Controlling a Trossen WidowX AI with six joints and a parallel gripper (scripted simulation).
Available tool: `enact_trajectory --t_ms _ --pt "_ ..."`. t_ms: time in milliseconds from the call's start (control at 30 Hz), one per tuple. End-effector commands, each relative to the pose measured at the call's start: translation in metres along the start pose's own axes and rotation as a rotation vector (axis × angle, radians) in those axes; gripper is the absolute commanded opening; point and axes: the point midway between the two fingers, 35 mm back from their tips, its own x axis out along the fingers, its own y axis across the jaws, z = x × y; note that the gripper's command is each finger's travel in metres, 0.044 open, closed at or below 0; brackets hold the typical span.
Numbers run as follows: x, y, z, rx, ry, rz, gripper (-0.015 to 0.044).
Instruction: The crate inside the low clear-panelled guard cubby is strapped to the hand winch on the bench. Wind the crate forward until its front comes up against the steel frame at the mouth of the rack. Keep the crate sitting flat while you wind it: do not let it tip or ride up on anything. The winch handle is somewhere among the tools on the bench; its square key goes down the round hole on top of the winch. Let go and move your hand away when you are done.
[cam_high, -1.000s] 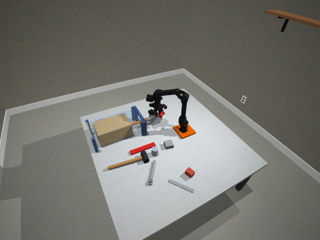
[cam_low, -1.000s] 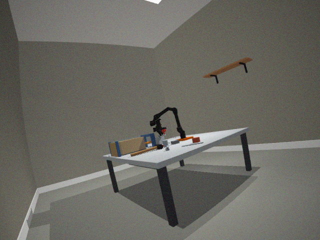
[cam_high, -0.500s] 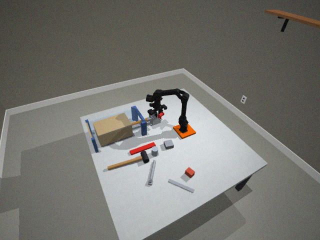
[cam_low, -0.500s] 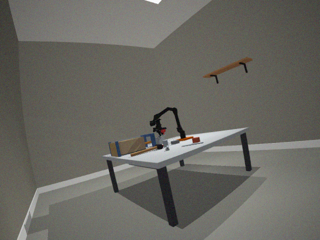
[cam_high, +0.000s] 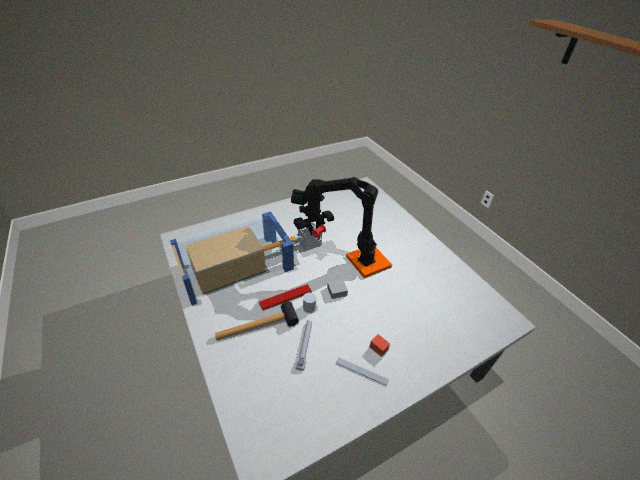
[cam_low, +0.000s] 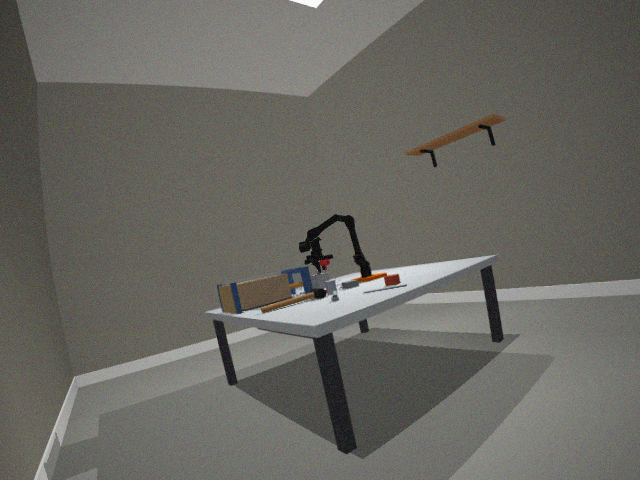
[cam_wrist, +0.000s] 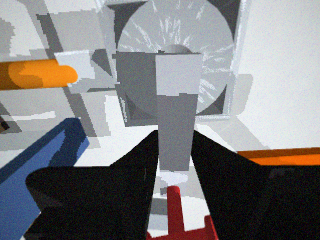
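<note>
The tan crate (cam_high: 224, 251) (cam_low: 263, 292) sits flat in the clear-panelled cubby, its front apart from the blue steel frame (cam_high: 287, 255) (cam_low: 308, 280) (cam_wrist: 37, 155). An orange strap (cam_high: 273, 245) (cam_wrist: 37, 75) runs from it through the frame toward the grey winch (cam_high: 310, 240) (cam_low: 320, 281) (cam_wrist: 227, 107). My gripper (cam_high: 313, 228) (cam_low: 318, 269) (cam_wrist: 173, 134) is shut on the winch handle's grey arm (cam_wrist: 176, 120), above the winch. The handle's red grip (cam_high: 318, 231) (cam_low: 324, 264) (cam_wrist: 175, 210) shows beside the fingers. The arm's far end covers the drum's centre; whether the key is fully down is hidden.
Left of the robot's orange base (cam_high: 379, 264) are a red bar (cam_high: 284, 297), a hammer (cam_high: 253, 326), a grey cylinder (cam_high: 309, 302), a grey block (cam_high: 337, 289) and a wrench (cam_high: 305, 343). A red block (cam_high: 379, 344) and flat bar (cam_high: 361, 371) lie toward the near edge.
</note>
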Motion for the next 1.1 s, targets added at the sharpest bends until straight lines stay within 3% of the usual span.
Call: enact_trajectory --t_ms 0,1067 --pt "0.001 0.003 0.001 0.062 0.0 0.004 0.0" --pt "0.013 0.006 0.002 0.119 0.001 0.009 0.0"
